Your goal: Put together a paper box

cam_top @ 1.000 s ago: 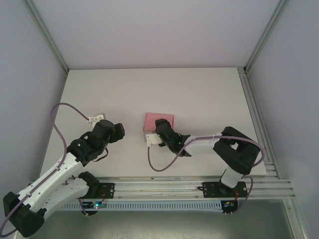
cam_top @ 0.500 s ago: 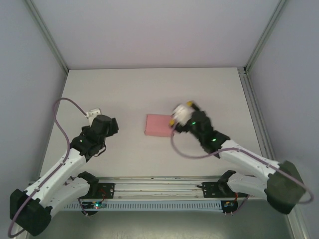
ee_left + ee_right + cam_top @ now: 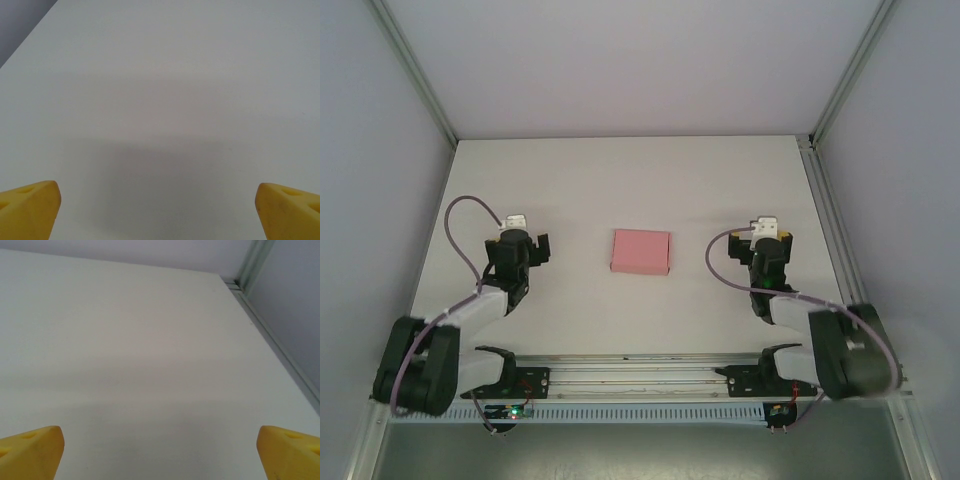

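The flat pink cardboard box (image 3: 641,252) lies closed in the middle of the counter (image 3: 720,180), seemingly assembled; the left gripper (image 3: 160,212) and right gripper (image 3: 160,452) gape wide, empty.

Matt paper box (image 3: 641,252) on smooth matt table (image 3: 620,180).

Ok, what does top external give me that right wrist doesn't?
Top external adds the pink paper box, lying flat mid-table, untouched. Right wrist adds a close look at the right end effector, its yellow fingertips spread wide with nothing held between them. Both share the white table and the metal frame rail along its right edge.
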Controlling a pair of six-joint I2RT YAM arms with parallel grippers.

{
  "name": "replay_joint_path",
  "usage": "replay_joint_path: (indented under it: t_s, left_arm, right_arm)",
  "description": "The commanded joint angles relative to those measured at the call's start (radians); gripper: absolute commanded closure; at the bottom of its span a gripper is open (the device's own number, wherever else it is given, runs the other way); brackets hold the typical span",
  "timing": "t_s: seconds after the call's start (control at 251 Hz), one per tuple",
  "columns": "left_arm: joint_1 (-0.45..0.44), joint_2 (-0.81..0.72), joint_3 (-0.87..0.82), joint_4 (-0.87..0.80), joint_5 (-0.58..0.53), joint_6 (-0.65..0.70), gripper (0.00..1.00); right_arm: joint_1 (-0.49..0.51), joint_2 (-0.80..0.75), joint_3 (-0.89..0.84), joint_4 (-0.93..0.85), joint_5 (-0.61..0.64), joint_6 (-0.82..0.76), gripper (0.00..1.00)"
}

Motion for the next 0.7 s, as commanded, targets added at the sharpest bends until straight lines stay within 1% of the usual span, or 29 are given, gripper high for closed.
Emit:
replay_joint_path:
  t_s: [0.0,0.02,0.052,0.084,0.1,0.116,0.156,0.172,0.196,0.212,0.235,0.247,0.263,0.287,0.307,0.323,0.343,0.375,0.403,0.435,0.499,0.567,0.627,0.698]
  left_arm:
    - [0.028,0.088,0.024,0.206,0.007,0.034,0.0]
    - [0.038,0.104,0.024,0.234,0.026,0.032,0.0]
    - [0.053,0.127,0.023,0.28,0.069,0.047,0.0]
    - [0.069,0.137,0.037,0.267,0.105,0.061,0.0]
    - [0.077,0.143,0.042,0.267,0.124,0.062,0.0]
    - [0.088,0.152,0.045,0.274,0.139,0.06,0.0]
    - [0.113,0.168,0.047,0.289,0.186,0.065,0.0]
    - [0.124,0.189,0.03,0.34,0.204,0.068,0.0]
    - [0.139,0.243,-0.008,0.463,0.217,0.052,0.0]
    - [0.15,0.293,-0.033,0.55,0.226,0.038,0.0]
    - [0.16,0.372,-0.064,0.752,0.219,0.044,0.0]
    - [0.161,0.384,-0.078,0.796,0.227,0.048,0.0]
    - [0.161,0.361,-0.09,0.767,0.251,0.043,0.0]
    - [0.166,0.299,-0.081,0.642,0.27,0.034,0.0]
    - [0.171,0.268,-0.062,0.556,0.265,0.023,0.0]
    - [0.176,0.275,-0.051,0.553,0.253,0.013,0.0]
    - [0.18,0.31,-0.042,0.596,0.26,0.019,0.0]
    - [0.18,0.35,-0.032,0.648,0.317,0.045,0.0]
    - [0.181,0.327,-0.008,0.553,0.358,0.054,0.0]
    - [0.179,0.298,0.027,0.435,0.355,0.06,0.0]
    - [0.17,0.335,0.005,0.552,0.357,0.07,0.0]
    - [0.17,0.308,0.026,0.453,0.357,0.072,0.0]
    - [0.17,0.323,0.014,0.509,0.357,0.073,0.0]
    - [0.169,0.312,0.024,0.468,0.356,0.073,0.0]
  right_arm:
    - [-0.02,0.085,-0.017,0.324,-0.115,-0.043,0.02]
    - [-0.032,0.111,-0.02,0.338,-0.153,-0.042,0.02]
    - [-0.046,0.184,-0.027,0.423,-0.197,-0.046,0.02]
    - [-0.055,0.267,-0.018,0.542,-0.204,-0.026,0.02]
    - [-0.059,0.277,-0.012,0.56,-0.189,-0.017,0.02]
    - [-0.062,0.253,-0.002,0.509,-0.171,-0.008,0.02]
    - [-0.077,0.173,0.051,0.246,-0.18,0.008,0.02]
    - [-0.087,0.171,0.093,0.186,-0.197,0.013,0.02]
    - [-0.097,0.194,0.13,0.154,-0.214,0.028,0.02]
    - [-0.111,0.206,0.131,0.175,-0.236,0.039,0.02]
    - [-0.136,0.211,0.105,0.228,-0.268,0.061,0.02]
    - [-0.143,0.216,0.096,0.249,-0.269,0.07,0.02]
    - [-0.149,0.221,0.087,0.276,-0.268,0.077,0.02]
    - [-0.15,0.227,0.082,0.299,-0.265,0.078,0.02]
    - [-0.148,0.227,0.083,0.297,-0.262,0.076,0.01]
    - [-0.147,0.223,0.085,0.286,-0.26,0.073,0.02]
    - [-0.145,0.216,0.09,0.268,-0.257,0.069,0.02]
    - [-0.14,0.21,0.097,0.239,-0.247,0.063,0.02]
    - [-0.137,0.207,0.099,0.228,-0.24,0.06,0.02]
    - [-0.136,0.209,0.098,0.235,-0.239,0.059,0.02]
    - [-0.136,0.211,0.097,0.243,-0.239,0.059,0.02]
    - [-0.136,0.21,0.099,0.238,-0.238,0.058,0.02]
    - [-0.134,0.21,0.098,0.238,-0.238,0.058,0.02]
    - [-0.135,0.211,0.099,0.238,-0.238,0.058,0.02]
